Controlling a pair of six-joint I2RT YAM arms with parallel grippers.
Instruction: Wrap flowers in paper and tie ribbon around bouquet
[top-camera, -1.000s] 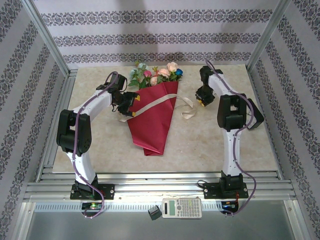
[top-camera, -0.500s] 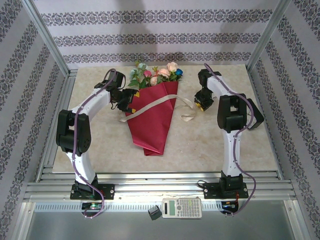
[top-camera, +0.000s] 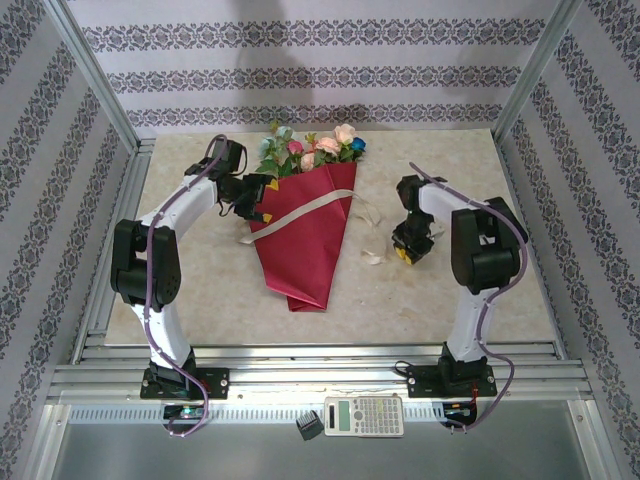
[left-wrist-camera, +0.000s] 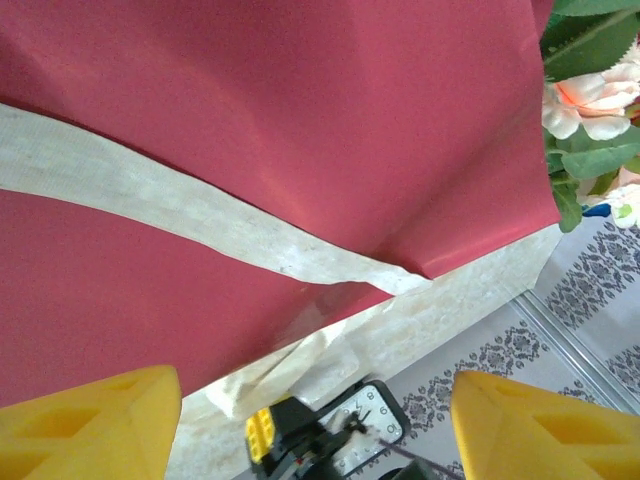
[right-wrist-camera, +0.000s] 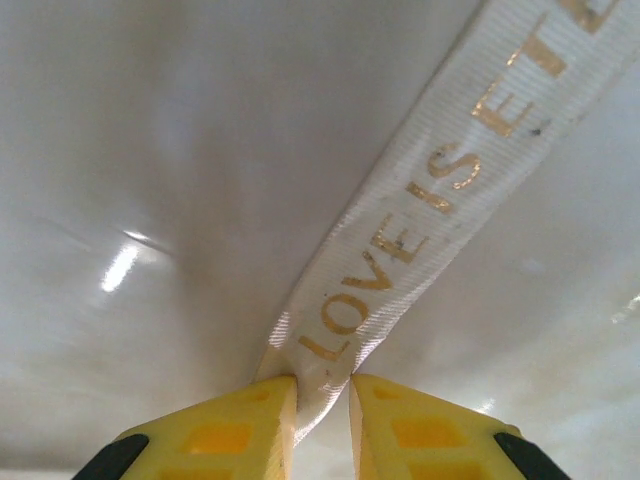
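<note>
The bouquet (top-camera: 308, 228) lies on the table (top-camera: 200, 290), blooms (top-camera: 322, 148) toward the far side, the ribbon (top-camera: 300, 210) crossing its red paper (top-camera: 302, 268). The left claw (top-camera: 258, 197), spread wide and empty, stands at its left edge; the right claw (top-camera: 407, 250), to its right, pinches the ribbon.

The bouquet (top-camera: 305, 240) lies directly before the left gripper (top-camera: 260, 197), whose fingers (left-wrist-camera: 90, 420) stand spread. Its ribbon (top-camera: 300, 210) slants across the red paper (left-wrist-camera: 300, 120), barring that way. Between the right gripper (top-camera: 410, 248) and the bouquet, bare tabletop (top-camera: 400, 300) gives passage, crossed by loose ribbon trailing from that claw.
</note>
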